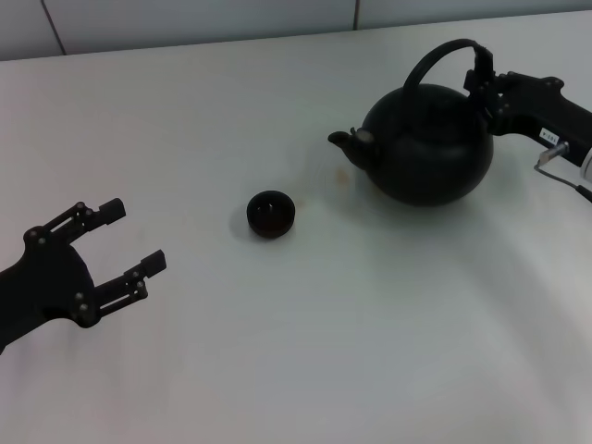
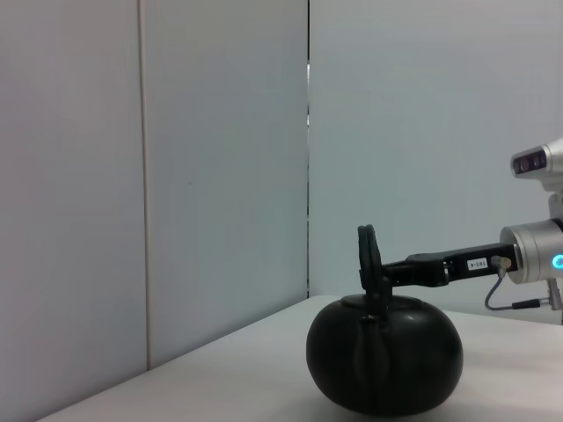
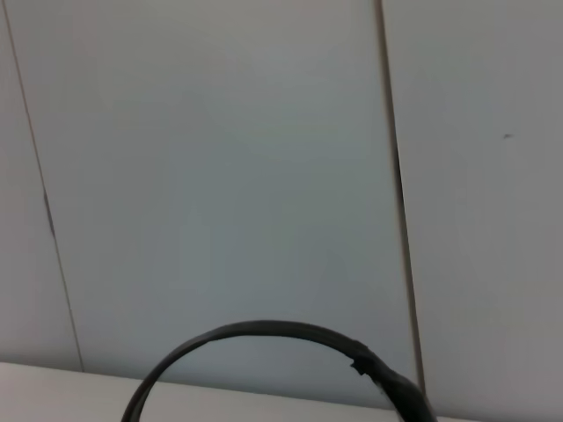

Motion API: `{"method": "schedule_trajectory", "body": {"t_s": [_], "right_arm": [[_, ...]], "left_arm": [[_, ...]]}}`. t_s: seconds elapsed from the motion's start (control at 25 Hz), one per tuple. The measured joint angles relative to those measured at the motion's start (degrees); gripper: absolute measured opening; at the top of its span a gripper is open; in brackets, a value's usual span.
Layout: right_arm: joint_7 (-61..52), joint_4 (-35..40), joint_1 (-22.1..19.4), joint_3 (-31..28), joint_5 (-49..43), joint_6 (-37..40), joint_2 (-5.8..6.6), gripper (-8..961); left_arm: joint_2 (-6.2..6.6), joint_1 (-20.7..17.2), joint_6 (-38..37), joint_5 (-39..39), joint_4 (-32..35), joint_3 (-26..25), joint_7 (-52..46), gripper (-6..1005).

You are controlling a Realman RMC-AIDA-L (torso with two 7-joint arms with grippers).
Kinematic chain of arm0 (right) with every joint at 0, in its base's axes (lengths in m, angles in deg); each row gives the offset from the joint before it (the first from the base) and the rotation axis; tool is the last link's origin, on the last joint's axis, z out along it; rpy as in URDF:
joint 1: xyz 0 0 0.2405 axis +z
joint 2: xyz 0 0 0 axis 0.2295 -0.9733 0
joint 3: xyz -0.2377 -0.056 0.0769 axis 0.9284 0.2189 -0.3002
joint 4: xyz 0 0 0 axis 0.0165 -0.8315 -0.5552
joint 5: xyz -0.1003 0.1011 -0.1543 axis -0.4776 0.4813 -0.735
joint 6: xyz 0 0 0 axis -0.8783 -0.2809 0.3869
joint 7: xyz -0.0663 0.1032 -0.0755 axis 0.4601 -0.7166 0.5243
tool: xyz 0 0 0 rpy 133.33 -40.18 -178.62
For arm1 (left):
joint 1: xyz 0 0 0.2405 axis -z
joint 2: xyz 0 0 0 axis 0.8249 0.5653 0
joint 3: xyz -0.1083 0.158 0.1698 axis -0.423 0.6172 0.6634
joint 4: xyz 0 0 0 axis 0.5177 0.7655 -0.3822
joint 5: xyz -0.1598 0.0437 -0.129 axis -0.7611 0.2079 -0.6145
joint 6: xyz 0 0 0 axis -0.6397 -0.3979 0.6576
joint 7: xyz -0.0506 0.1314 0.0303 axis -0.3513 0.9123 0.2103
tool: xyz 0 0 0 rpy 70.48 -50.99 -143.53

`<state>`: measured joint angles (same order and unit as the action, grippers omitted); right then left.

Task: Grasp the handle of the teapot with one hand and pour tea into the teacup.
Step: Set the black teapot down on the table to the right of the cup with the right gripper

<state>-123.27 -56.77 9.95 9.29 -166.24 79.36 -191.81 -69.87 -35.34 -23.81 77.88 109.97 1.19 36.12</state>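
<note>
The black teapot (image 1: 427, 143) sits on the white table at the right, its stubby spout (image 1: 347, 145) pointing left toward the teacup (image 1: 270, 213). The tiny black teacup stands apart from the pot, near the table's middle. The arched handle (image 1: 442, 51) loops over the pot. My right gripper (image 1: 482, 88) reaches in from the right and is shut on the handle's right side. The left wrist view shows the teapot (image 2: 384, 367) with the right gripper (image 2: 374, 274) at its handle (image 2: 364, 246). The right wrist view shows only the handle's arc (image 3: 264, 331). My left gripper (image 1: 132, 237) is open and empty at the near left.
The white table (image 1: 305, 351) reaches back to a pale panelled wall (image 1: 185, 18). A grey cable (image 1: 555, 157) loops off the right wrist beside the teapot. A faint stain (image 1: 342, 176) lies on the table below the spout.
</note>
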Motion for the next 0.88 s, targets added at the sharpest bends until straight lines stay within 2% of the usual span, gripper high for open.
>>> {"method": "schedule_trajectory", "body": {"t_s": [0.68,0.88], "right_arm": [[8.7,-3.5,-0.2,0.1,2.4,1.7,-0.08,80],[11.5,-4.2,-0.2,-0.2,2.5,2.8,0.03,120]], "left_arm": [[0.02,0.0,-0.1,0.0,0.0,-0.2,0.0,801],[0.02,0.1,-0.1,0.0,0.1,-0.2,0.0,801]]}}
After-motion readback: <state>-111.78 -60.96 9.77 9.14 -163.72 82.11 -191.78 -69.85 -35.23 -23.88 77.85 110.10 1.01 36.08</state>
